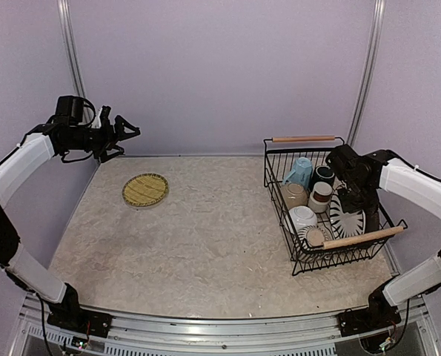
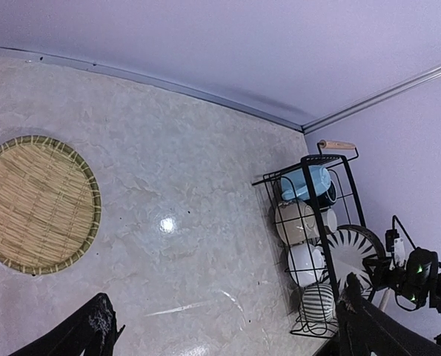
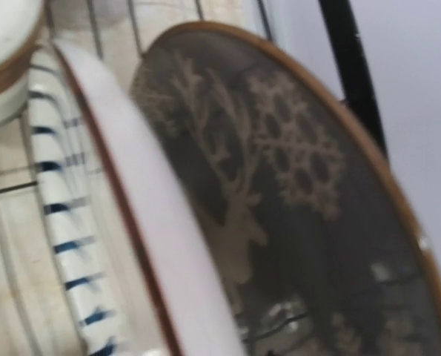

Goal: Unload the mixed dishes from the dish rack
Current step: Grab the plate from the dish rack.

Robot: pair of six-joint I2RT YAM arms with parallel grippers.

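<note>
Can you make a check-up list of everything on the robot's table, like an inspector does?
Surface: beige marbled table, flat.
Job's things: black wire dish rack at the right, holding a light blue mug, a white bowl, a striped plate and a deer plate standing on edge.
Clutter: round woven mat lying flat at the left.
Grippers: left gripper open, up in the air at the back left; right gripper down in the rack by the plates, jaws hidden.
Cables: black cable looping at the left wrist.
Surroundings: lilac walls, metal corner posts.
</note>
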